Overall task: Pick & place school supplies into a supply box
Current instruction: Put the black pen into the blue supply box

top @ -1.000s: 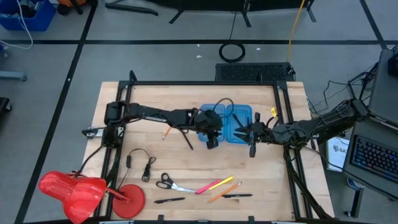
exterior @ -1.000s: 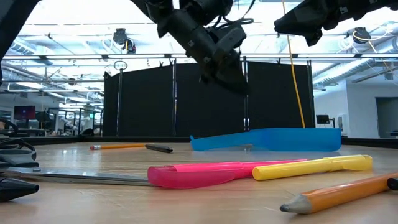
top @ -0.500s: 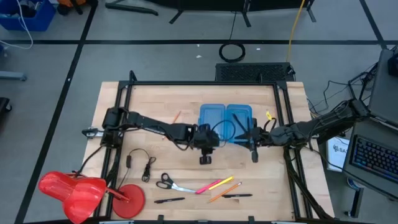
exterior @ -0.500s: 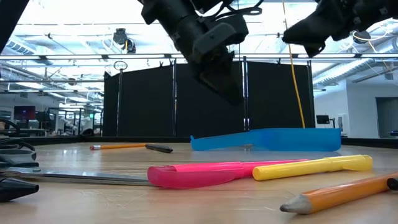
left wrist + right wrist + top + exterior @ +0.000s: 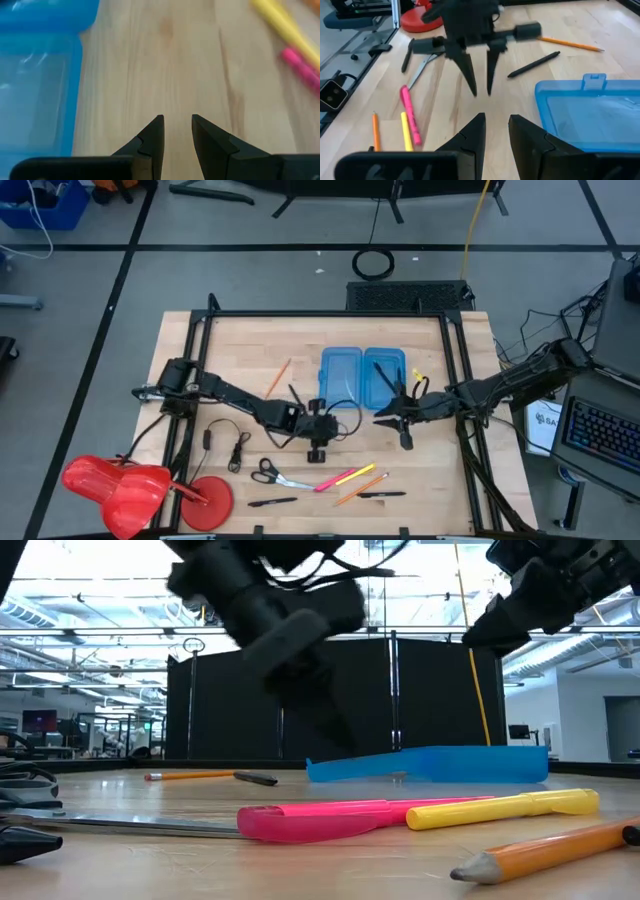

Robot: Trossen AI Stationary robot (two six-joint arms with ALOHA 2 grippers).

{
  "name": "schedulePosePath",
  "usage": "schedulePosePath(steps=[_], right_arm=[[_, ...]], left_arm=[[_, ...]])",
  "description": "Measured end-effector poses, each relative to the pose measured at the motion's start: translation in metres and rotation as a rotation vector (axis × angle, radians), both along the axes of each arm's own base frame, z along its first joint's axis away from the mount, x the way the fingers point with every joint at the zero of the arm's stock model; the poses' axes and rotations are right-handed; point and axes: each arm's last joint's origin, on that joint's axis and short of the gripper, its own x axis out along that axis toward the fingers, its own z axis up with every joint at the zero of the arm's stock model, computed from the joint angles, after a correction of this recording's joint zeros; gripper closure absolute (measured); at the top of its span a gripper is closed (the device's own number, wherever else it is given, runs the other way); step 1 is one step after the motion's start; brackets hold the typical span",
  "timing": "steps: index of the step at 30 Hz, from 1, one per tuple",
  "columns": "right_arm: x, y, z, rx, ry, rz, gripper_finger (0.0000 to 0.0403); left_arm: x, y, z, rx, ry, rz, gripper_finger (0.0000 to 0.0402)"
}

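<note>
High view: the left arm reaches from the surface's left edge toward the middle, stretched low, its left end effector [image 5: 318,448] pointing down and to the right, just short of the box [image 5: 362,376]. The right arm comes in from the right edge, its right end effector [image 5: 404,439] near the box's near right corner. The open blue box lies in the middle of the far half, with a black pen [image 5: 384,376] in its right half. A pencil [image 5: 278,377] and another pen [image 5: 295,398] lie left of the box. By the near edge lie the scissors [image 5: 272,475], a pink marker [image 5: 333,480], a yellow marker [image 5: 362,472], an orange pencil [image 5: 359,488] and two pens [image 5: 271,502].

Low view: both end effectors hang above the surface, touching nothing. The pink marker [image 5: 310,819] and yellow marker [image 5: 500,807] lie in front, the box [image 5: 430,764] behind them.

Left wrist view: the left end effector [image 5: 177,135] has its fingers slightly spread with bare wood between them, holding nothing. The box [image 5: 37,75] is beside it, the markers [image 5: 295,45] farther off.

Right wrist view: the right end effector [image 5: 496,131] is narrowly spread and empty, by the box [image 5: 590,115]. The left end effector [image 5: 480,75] faces it, fingers apart.
</note>
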Motion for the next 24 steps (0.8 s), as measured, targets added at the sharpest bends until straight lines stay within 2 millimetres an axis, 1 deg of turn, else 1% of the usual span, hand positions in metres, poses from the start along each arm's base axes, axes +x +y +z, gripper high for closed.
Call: schedulePosePath(steps=[3, 5, 7, 9, 12, 14, 15, 18, 20, 22, 24], right_arm=[[0.001, 0.002, -0.003, 0.014, 0.020, 0.037, 0.0325], [0.004, 0.004, -0.003, 0.037, 0.009, 0.065, 0.0325], [0.005, 0.005, -0.005, 0.055, 0.027, 0.081, 0.0325], [0.009, 0.006, -0.005, 0.072, 0.047, 0.072, 0.0326], [0.011, 0.007, -0.005, 0.081, 0.080, 0.069, 0.0326], [0.015, 0.011, -0.001, 0.104, 0.095, 0.090, 0.0327], [0.014, 0.013, -0.002, 0.105, 0.121, 0.093, 0.0329], [0.020, 0.024, 0.000, 0.114, 0.153, 0.115, 0.0340], [0.018, 0.033, -0.002, 0.125, 0.203, 0.130, 0.0349], [0.023, 0.043, 0.000, 0.160, 0.217, 0.160, 0.0357], [0.021, 0.052, 0.003, 0.195, 0.247, 0.175, 0.0364]], left_arm=[[-0.010, -0.010, 0.001, 0.038, -0.038, 0.000, 0.0298], [-0.019, -0.013, 0.006, 0.058, -0.044, -0.002, 0.0298], [-0.024, -0.016, 0.011, 0.054, -0.089, -0.005, 0.0298], [-0.033, -0.016, 0.016, 0.051, -0.103, 0.002, 0.0298], [-0.039, -0.015, 0.028, 0.029, -0.187, 0.007, 0.0298], [-0.048, -0.013, 0.031, 0.034, -0.200, 0.015, 0.0298], [-0.048, -0.012, 0.032, 0.028, -0.221, 0.018, 0.0298], [-0.061, -0.007, 0.031, 0.038, -0.211, 0.030, 0.0298], [-0.060, -0.005, 0.033, 0.023, -0.258, 0.058, 0.0298], [-0.067, -0.002, 0.032, 0.039, -0.240, 0.076, 0.0298], [-0.062, -0.001, 0.033, 0.020, -0.286, 0.089, 0.0298]])
